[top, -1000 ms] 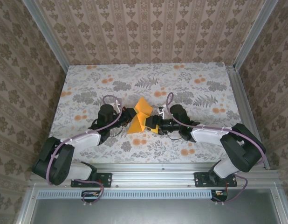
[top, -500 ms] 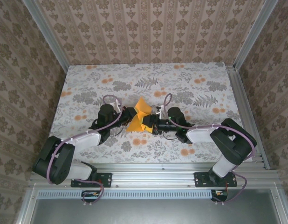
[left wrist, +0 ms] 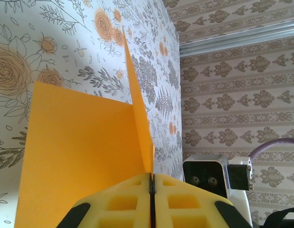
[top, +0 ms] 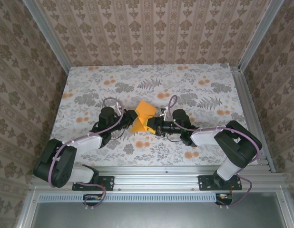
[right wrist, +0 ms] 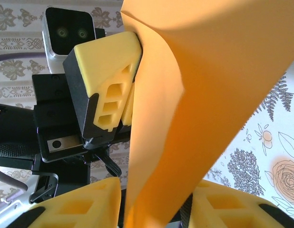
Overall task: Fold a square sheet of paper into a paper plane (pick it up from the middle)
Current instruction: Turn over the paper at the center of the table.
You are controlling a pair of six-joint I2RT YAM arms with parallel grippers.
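Paper decides everything here. The square sheet of paper [left wrist: 85,152], creased into a folded orange shape, stands on edge between the two tools above the table [top: 199,95]; whether its lower edge touches that surface I cannot tell. The left gripper [left wrist: 151,176] is pressed fully together on the fold, and the sheet rises straight out from between its fingertips, with one flap spreading to its left. The right gripper [right wrist: 154,202] faces it from just opposite, jaws partway apart and straddling a hanging flap, so I judge it has no firm hold yet. Such thin stock weighs almost nothing, curls freely and keeps any crease pinched into it. The best hold is close against the crease, near the left fingertips, where the layers are stiffest. A loose corner would flop or tear.
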